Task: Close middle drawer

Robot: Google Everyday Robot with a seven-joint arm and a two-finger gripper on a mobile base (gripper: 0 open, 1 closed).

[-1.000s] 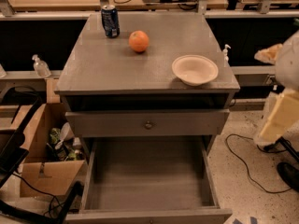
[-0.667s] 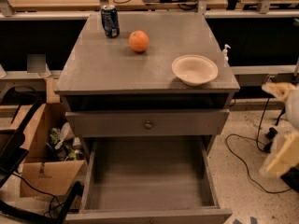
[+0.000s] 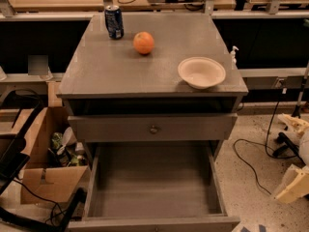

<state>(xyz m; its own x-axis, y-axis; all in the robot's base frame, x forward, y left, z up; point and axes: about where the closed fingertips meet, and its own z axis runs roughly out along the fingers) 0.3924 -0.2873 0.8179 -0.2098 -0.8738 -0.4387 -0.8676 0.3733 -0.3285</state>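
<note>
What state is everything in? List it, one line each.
middle drawer: pulled far out, empty
top drawer: in or nearly in
can: upright on the cabinet
orange: whole
bowl: upright, empty
cardboard box: open
gripper: low at right, apart from the cabinet

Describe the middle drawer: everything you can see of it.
The middle drawer is a grey, wood-looking box, pulled far out of the cabinet toward the camera, below the knobbed upper drawer front. Its inside is open to view: a flat floor, two side walls and the top edge of its front panel near the bottom of the view. The face of that front is hidden. It sits level and straight. Nothing touches it; the gripper hangs low at the right edge, apart from it.
</note>
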